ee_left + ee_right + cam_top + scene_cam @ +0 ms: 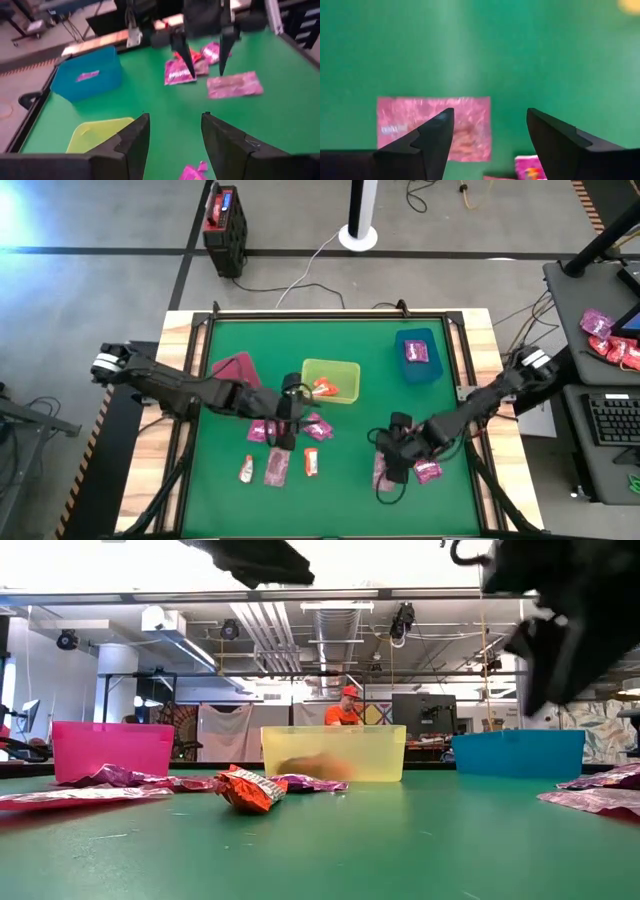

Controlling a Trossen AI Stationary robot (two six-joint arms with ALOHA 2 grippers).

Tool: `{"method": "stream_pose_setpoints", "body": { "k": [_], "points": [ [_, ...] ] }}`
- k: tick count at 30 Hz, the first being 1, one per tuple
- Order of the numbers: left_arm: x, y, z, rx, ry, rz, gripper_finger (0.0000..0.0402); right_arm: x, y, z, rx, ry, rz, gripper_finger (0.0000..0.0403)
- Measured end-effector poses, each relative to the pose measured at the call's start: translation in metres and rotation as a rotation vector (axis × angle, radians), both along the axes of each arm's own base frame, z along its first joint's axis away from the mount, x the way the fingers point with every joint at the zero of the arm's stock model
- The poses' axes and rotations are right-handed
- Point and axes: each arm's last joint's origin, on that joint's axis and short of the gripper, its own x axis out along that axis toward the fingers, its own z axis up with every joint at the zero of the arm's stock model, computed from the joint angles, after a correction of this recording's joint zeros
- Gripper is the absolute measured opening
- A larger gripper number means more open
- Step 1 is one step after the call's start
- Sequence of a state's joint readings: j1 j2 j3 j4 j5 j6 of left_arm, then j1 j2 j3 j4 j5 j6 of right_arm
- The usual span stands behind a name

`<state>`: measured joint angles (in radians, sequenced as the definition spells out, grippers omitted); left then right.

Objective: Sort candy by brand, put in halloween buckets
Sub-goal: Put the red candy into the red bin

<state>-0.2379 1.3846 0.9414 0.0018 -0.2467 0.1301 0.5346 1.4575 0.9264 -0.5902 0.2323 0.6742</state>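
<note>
Two part-open pincers, left pincer [287,423] beside the yellow-green bucket [331,366], right pincer [392,463] over a pink packet [434,127].

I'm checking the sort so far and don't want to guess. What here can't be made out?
- Pink bin: contents unreadable from above; its wall hides them in the low view.
- Wrapper brand names: too small from above, blurred in the wrist views, as on the pink packet under the right tool.
- Yellow bin: contents a blur through its wall.
</note>
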Motion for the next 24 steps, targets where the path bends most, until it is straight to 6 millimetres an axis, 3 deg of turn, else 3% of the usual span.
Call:
{"method": "stream_pose_setpoints", "body": {
  "k": [6, 15, 20, 24],
  "points": [
    [-0.012, -0.014, 0.002, -0.076, -0.08, -0.027, 0.0162, 0.001, 0.014, -0.029, -0.04, 0.088, 0.008, 0.0256],
    [-0.007, -0.021, -0.006, -0.122, -0.072, -0.026, 0.0162, 0.01, 0.021, -0.05, -0.033, 0.102, 0.022, 0.0259],
    [-0.005, -0.023, -0.009, -0.122, -0.065, -0.027, 0.0162, 0.012, 0.023, -0.062, -0.047, 0.134, 0.018, 0.0238],
    [-0.004, -0.023, -0.01, -0.124, -0.063, -0.026, 0.0162, 0.013, 0.023, -0.068, -0.052, 0.154, 0.023, 0.0197]
  ]
}}
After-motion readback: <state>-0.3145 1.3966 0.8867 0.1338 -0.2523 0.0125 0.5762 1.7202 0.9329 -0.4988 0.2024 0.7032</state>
